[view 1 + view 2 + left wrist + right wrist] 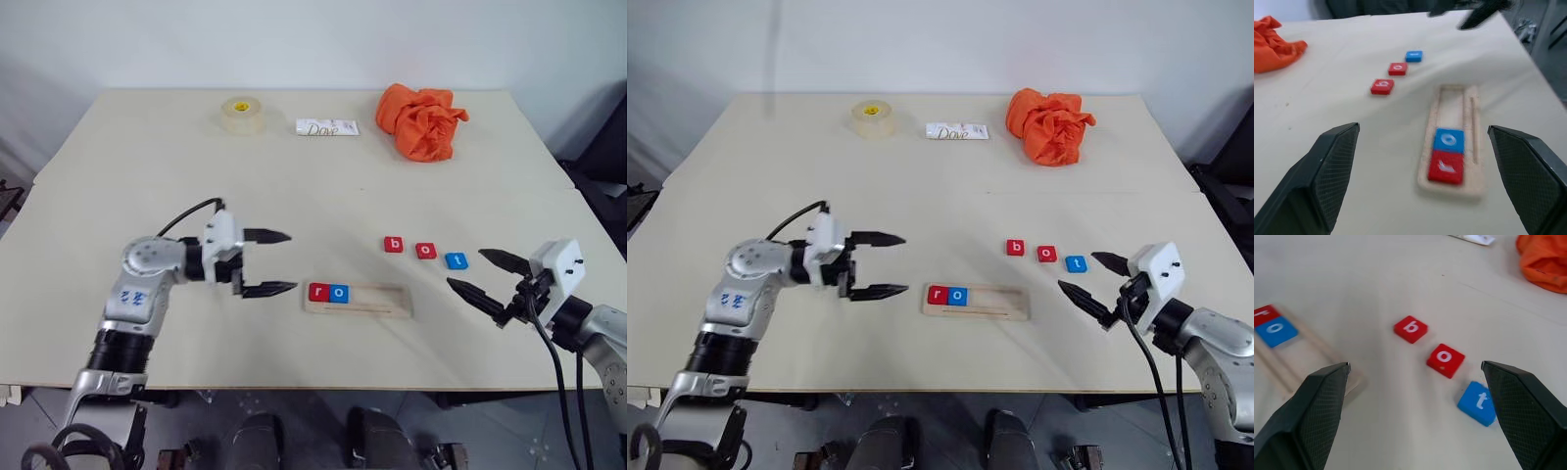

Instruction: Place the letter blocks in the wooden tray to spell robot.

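Observation:
The wooden tray (382, 302) lies near the table's front middle. A red "r" block (318, 292) and a blue "o" block (338, 293) sit side by side at its left end. Behind the tray's right end, three letter blocks lie in a row on the table: red "b" (394, 245), red "o" (426, 251) and blue "t" (457, 260). My left gripper (273, 262) hovers just left of the tray, open and empty, pointing right. To the right of the blue "t", my right gripper (484, 277) is open and empty, pointing left toward the loose blocks.
At the table's far side lie a roll of tape (242, 115), a white Dove bar (327, 127) and a crumpled orange cloth (421, 119). The table's front edge (294, 384) runs beneath both arms.

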You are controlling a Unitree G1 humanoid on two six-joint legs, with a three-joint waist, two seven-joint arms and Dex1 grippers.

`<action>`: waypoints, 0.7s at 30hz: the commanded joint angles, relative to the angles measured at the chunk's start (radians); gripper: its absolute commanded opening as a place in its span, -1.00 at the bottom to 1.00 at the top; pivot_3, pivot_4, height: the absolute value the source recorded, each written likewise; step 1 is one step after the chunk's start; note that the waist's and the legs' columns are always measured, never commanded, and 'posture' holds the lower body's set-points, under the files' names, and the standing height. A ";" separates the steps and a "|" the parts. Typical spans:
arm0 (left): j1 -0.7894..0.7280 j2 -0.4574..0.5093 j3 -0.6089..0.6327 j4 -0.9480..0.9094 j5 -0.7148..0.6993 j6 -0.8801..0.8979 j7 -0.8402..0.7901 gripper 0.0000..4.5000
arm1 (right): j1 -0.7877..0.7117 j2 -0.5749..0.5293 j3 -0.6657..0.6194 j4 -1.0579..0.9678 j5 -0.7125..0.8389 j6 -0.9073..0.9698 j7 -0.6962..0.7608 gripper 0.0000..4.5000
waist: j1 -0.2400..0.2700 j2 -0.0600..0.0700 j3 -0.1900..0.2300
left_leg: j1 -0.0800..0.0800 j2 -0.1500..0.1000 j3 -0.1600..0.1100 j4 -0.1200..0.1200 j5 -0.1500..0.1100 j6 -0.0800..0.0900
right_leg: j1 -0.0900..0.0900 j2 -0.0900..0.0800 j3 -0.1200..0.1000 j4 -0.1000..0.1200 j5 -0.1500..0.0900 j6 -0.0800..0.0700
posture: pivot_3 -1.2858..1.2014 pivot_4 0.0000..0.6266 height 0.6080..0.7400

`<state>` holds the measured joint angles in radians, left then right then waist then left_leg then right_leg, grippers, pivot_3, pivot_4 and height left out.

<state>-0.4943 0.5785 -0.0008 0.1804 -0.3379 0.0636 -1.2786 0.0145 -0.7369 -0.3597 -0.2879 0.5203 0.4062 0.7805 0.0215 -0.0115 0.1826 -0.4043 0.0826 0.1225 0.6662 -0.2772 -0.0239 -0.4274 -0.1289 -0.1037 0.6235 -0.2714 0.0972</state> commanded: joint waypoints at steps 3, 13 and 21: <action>0.057 0.014 0.037 0.118 -0.082 -0.141 -0.189 0.98 | 0.004 -0.065 -0.002 -0.128 -0.017 0.155 -0.076 1.00 | 0.003 0.000 0.000 | -0.001 0.000 0.000 0.000 0.000 0.000 | 0.000 0.000 0.000 0.000 0.000 0.000 | 0.03 -0.52 1.00; 0.036 -0.007 0.023 0.309 -0.123 -0.267 -0.334 0.98 | 0.016 -0.108 -0.038 -0.189 0.006 0.245 -0.061 1.00 | 0.002 0.000 0.000 | -0.001 0.000 -0.001 0.000 -0.001 0.001 | 0.000 0.000 0.000 -0.001 0.000 0.000 | 0.03 -0.52 1.00; 0.008 -0.019 0.018 0.363 -0.118 -0.314 -0.328 0.98 | 0.006 -0.111 -0.033 -0.166 -0.006 0.233 -0.041 1.00 | -0.001 0.000 0.000 | -0.001 0.000 0.000 0.000 -0.001 0.001 | 0.000 0.000 0.000 -0.001 0.000 0.000 | 0.03 -0.52 1.00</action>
<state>-0.4686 0.5583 0.0162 0.5435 -0.4373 -0.2345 -1.5021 0.0284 -0.8225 -0.3602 -0.4345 0.5122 0.6547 0.7302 0.0202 -0.0119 0.1825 -0.4052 0.0827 0.1220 0.6660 -0.2778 -0.0229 -0.4275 -0.1288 -0.1040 0.6229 -0.2714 0.0973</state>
